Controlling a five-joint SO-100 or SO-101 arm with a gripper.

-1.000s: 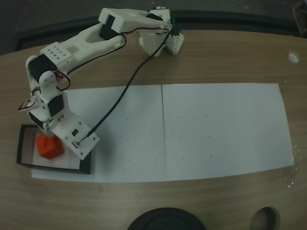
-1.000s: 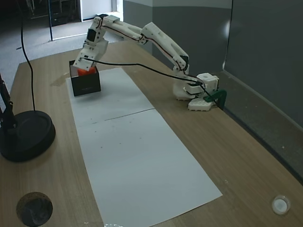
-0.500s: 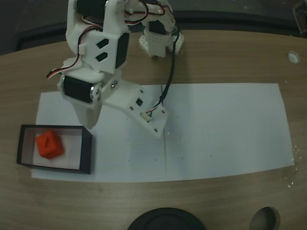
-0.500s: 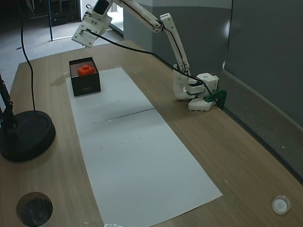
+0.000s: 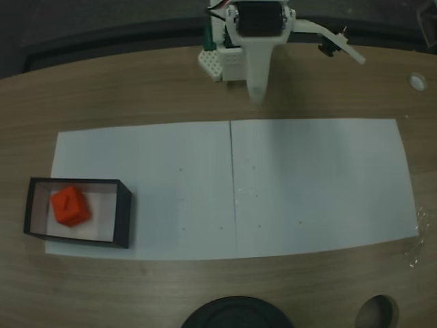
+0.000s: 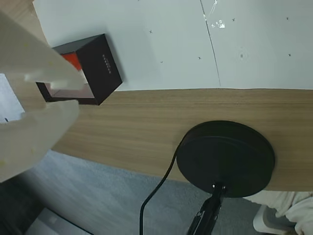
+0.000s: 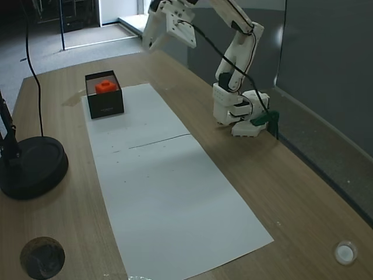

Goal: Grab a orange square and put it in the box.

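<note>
Orange square point(image 5: 70, 206): inside the box point(image 5: 124, 213), toward one end, well apart from the tool.
Box: on white paper sheet point(image 5: 307, 184), tabletop point(image 5: 136, 82) beneath.
Tool point(image 7: 152, 32): raised high over the tabletop, empty; whether released or clenched, cannot tell.
Black round base point(image 6: 225, 157): near tabletop edge.

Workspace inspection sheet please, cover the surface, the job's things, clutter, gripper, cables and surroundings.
Surface: wooden table with white paper laid across it.
Job's things: orange cube sits inside the black-walled box, at the paper's left end in a fixed view.
Clutter: round black stand base; small white disc near the table edge; dark round spot.
Gripper: gripper raised high above the table, away from the box, holding nothing; open or shut cannot be told.
Cables: black cable along the arm; another from the stand base.
Surroundings: grey floor, dark wall panel.
</note>
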